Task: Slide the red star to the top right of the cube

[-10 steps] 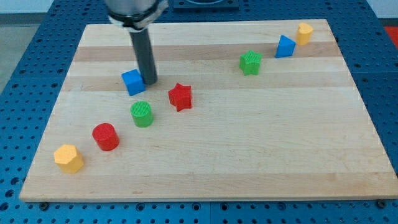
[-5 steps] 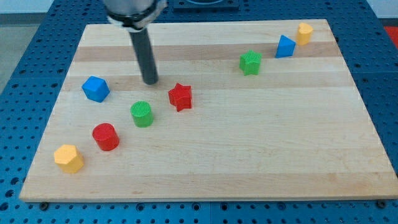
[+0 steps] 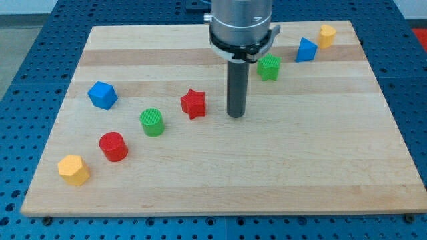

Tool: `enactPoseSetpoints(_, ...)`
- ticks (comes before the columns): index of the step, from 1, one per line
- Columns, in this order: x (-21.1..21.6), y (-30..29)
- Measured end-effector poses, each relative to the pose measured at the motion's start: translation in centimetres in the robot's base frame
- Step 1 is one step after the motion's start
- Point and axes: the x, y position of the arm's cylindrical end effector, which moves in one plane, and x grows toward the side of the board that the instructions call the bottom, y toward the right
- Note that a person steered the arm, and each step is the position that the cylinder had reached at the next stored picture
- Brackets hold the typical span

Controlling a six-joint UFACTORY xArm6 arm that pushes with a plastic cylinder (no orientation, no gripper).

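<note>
The red star (image 3: 193,103) lies left of the board's middle. The blue cube (image 3: 103,95) sits far to its left, near the board's left edge. My tip (image 3: 235,115) rests on the board just to the right of the red star, a small gap apart from it. The rod rises from there to the arm at the view's top.
A green cylinder (image 3: 152,122), a red cylinder (image 3: 113,147) and a yellow block (image 3: 73,169) run diagonally toward the bottom left. A green block (image 3: 269,67), a blue triangular block (image 3: 305,50) and a yellow block (image 3: 326,36) sit toward the top right of the wooden board (image 3: 267,167).
The blue cube went from beside the rod to the left side of the board. My tip then moved right, from upper left of the red star to its right side.
</note>
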Motion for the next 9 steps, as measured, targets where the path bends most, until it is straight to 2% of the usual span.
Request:
enactPoseSetpoints(4,-1.6,-10.3)
enactPoseSetpoints(7,-6.2,-16.5)
enactPoseSetpoints(8,-6.2,-17.3)
enactPoseSetpoints(9,-4.1,-14.4)
